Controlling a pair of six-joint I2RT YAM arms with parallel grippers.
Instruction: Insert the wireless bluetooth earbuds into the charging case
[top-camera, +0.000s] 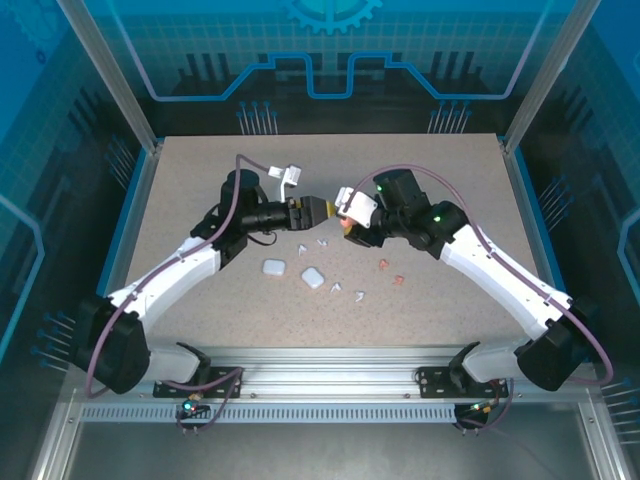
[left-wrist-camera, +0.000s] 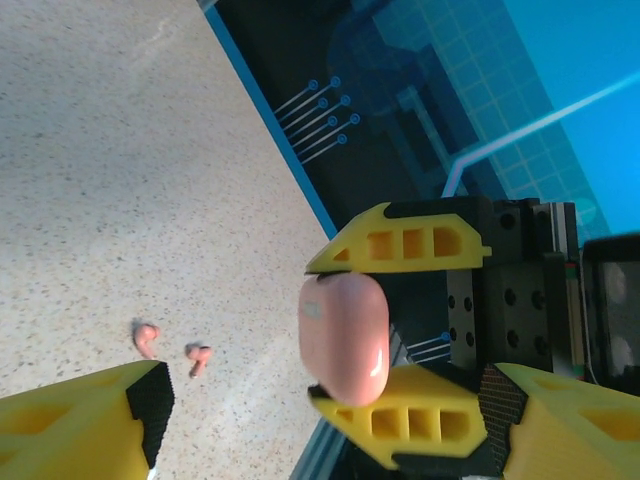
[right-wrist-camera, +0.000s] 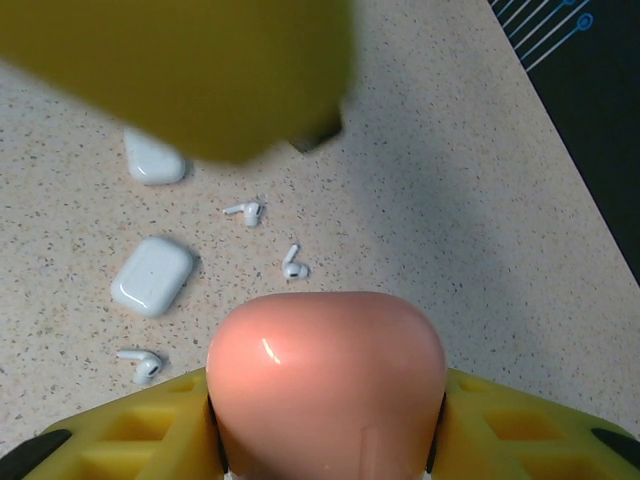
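Nearest, white earbuds (top-camera: 338, 288) and two white cases (top-camera: 313, 277) lay loose on the speckled counter (top-camera: 200, 180), with pink earbuds (top-camera: 383, 264) to their right. Farther in, the right tool (right-wrist-camera: 325, 400) clenched a pink case (right-wrist-camera: 325, 360), half hidden in the grip. The left tool (top-camera: 318, 208) gaped, grasping nothing. Beyond stood blue circuit-patterned walls (top-camera: 330, 60).
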